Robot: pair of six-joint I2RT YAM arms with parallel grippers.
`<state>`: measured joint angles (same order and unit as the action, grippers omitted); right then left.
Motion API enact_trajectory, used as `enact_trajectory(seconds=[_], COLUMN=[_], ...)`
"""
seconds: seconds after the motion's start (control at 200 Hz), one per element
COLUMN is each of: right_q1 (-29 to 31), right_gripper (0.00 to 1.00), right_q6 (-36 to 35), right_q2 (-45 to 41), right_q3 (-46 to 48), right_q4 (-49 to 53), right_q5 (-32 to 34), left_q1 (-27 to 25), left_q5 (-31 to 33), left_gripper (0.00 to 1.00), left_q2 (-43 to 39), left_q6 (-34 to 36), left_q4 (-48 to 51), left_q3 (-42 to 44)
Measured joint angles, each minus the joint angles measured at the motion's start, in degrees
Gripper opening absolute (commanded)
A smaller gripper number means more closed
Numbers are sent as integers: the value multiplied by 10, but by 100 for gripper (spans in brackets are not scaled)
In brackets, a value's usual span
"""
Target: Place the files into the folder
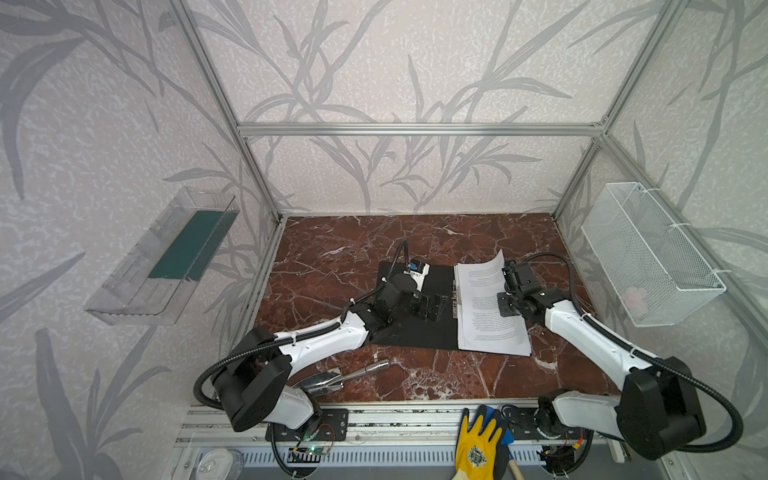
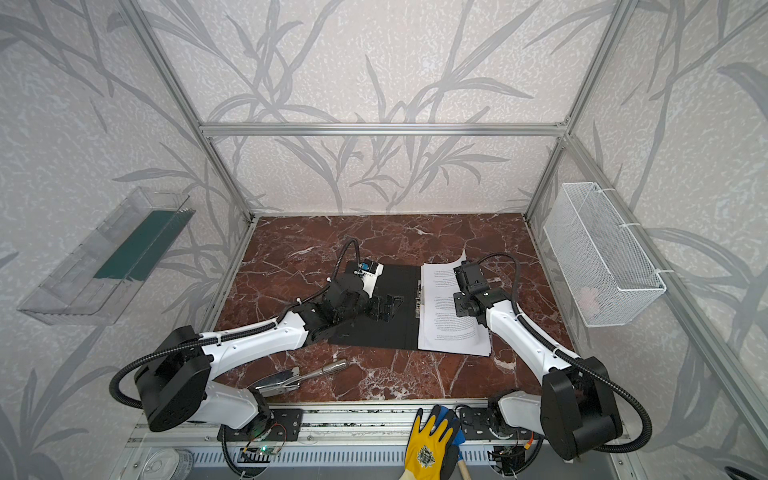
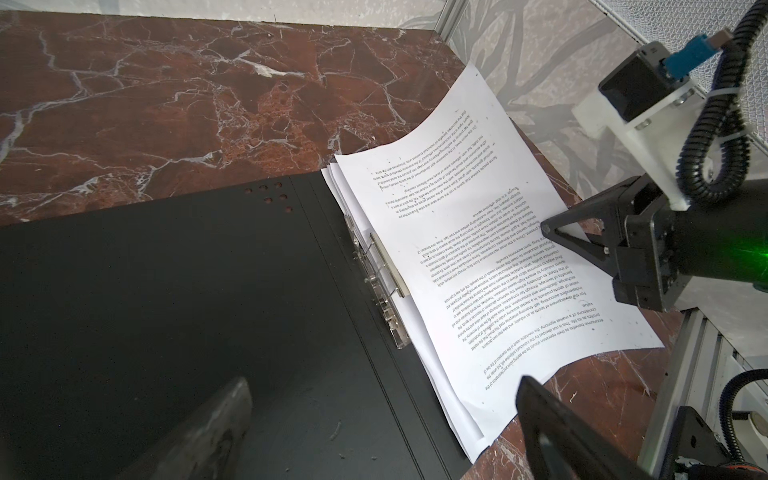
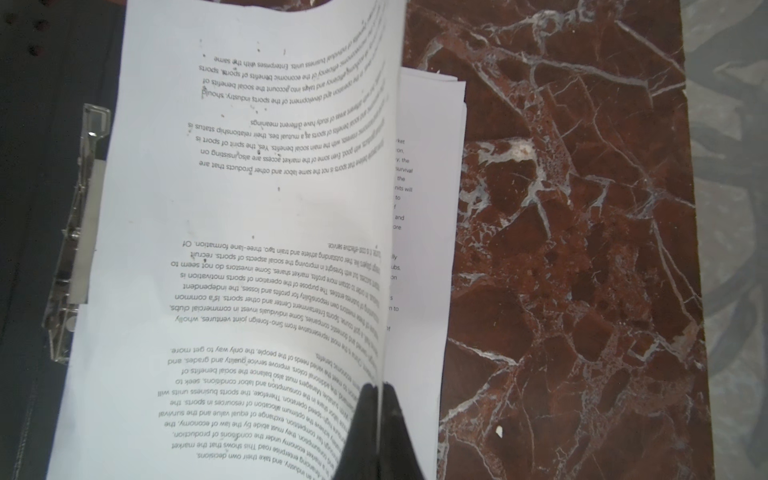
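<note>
With right tool (image 4: 379, 419) clenched on raised edge of top file (image 4: 249, 208) and left tool (image 1: 431, 307) released over open folder (image 1: 415, 336), mid-filing: other files (image 4: 436, 108) beside clip (image 3: 384, 270), seemingly on hidden right cover; next, lower top file squarely.

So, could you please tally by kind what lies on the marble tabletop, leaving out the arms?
folder: 1
stack of files: 1
metal hand tool: 1
Total: 3
</note>
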<state>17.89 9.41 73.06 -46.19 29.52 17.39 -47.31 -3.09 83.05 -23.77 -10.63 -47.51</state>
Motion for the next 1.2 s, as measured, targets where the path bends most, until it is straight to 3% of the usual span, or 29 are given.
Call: enact_trajectory(seconds=[1.2], right_q1=[15], right_gripper=[0], right_q6=[2], right_q2=[8], right_q3=[0], right_q4=[2], right_q5=[-51], left_q1=[0], left_q5=[1], left_gripper=[99], left_q2=[21], left_q6=[8], left_q4=[20], left_q3=[-9])
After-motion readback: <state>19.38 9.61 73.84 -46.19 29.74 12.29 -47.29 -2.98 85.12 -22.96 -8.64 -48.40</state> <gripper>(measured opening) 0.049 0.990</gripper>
